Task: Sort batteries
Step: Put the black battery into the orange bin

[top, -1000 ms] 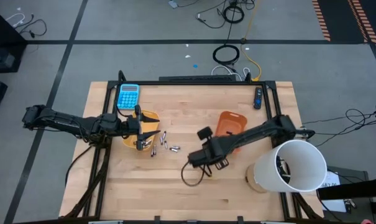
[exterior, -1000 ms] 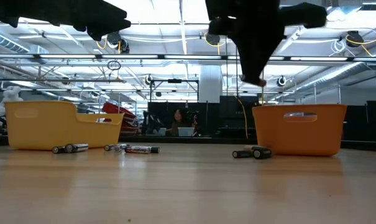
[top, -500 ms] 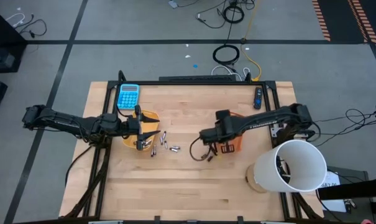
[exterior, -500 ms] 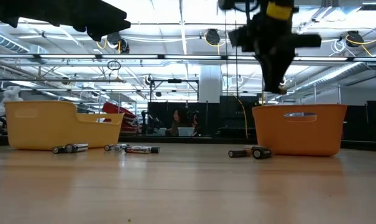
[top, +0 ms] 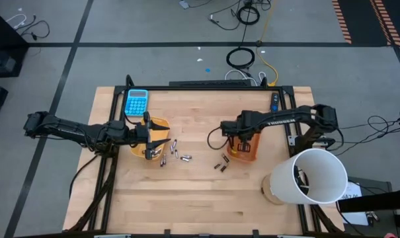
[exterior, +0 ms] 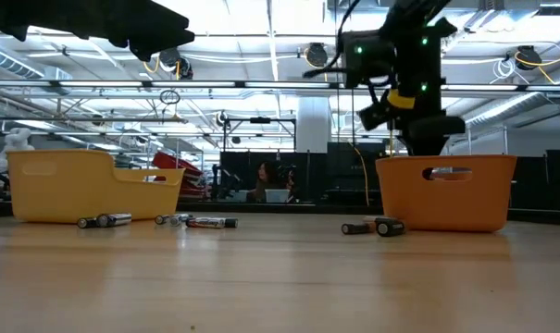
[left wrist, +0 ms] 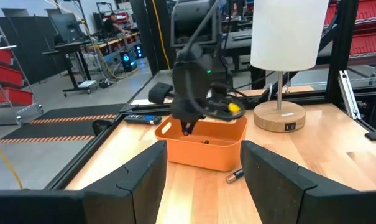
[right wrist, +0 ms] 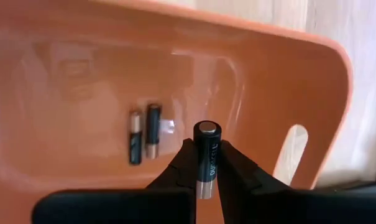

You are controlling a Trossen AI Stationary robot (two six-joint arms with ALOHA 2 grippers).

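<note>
High view: right gripper (top: 240, 135) sits over orange tray (top: 247, 153); loose batteries (top: 221, 163) at the tray's 8 o'clock.
Low view: more batteries (exterior: 194, 221) lie beside yellow tray (exterior: 85, 187).
Left wrist: left gripper (left wrist: 201, 180) spread, holding nothing.
Right wrist: fingers (right wrist: 183, 163) pinching upright battery (right wrist: 206, 157) above tray; two batteries inside.

You have a light wooden table (top: 186, 198) carrying a blue calculator (top: 136, 102) far left, a yellow bin (top: 159, 125), loose batteries (top: 174, 151) mid-table, an orange bin (top: 247, 152), three more batteries (top: 221, 164) beside it, and a white lamp (top: 312, 176) near right.
</note>
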